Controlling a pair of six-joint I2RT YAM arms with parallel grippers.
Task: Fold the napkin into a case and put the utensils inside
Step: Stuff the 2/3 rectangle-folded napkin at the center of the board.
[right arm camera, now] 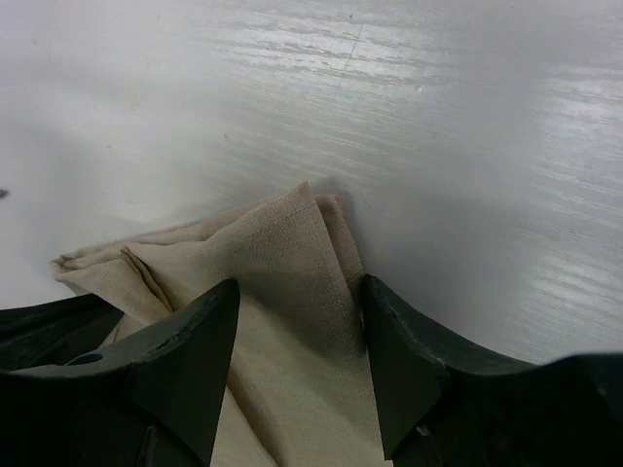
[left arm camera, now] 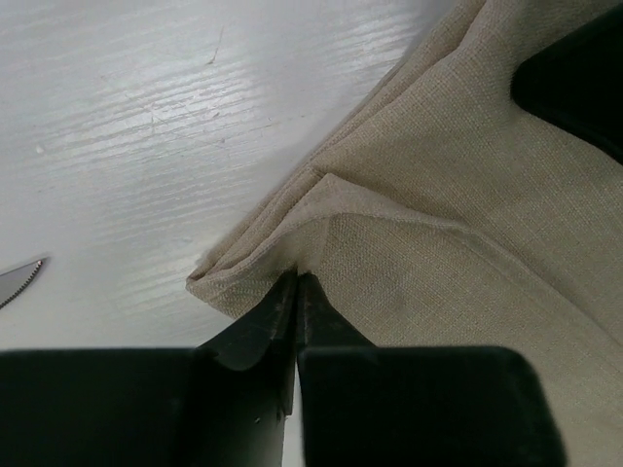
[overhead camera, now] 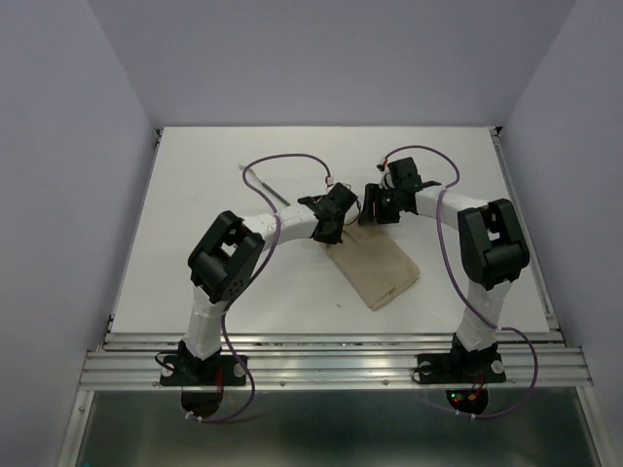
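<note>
The beige-tan cloth napkin (overhead camera: 378, 268) lies folded into a narrow oblong on the white table (overhead camera: 195, 243). At its far-left corner the left gripper (left arm camera: 297, 277) has its jaws pinched on a fold edge. At its far corner the right gripper (right arm camera: 302, 302) stands with jaws apart, straddling the cloth. Slim silvery-grey utensils (overhead camera: 265, 185) lie well beyond the napkin's far-left corner.

napkin (overhead camera: 378, 269): plain beige-tan cloth, folded in layers into a narrow oblong; lies slantwise at mid-table, one end far-left, the other near-right.
utensils (overhead camera: 268, 187): slim silvery-grey pieces, flat on the table, apart from the napkin, beyond its far-left end.
</note>
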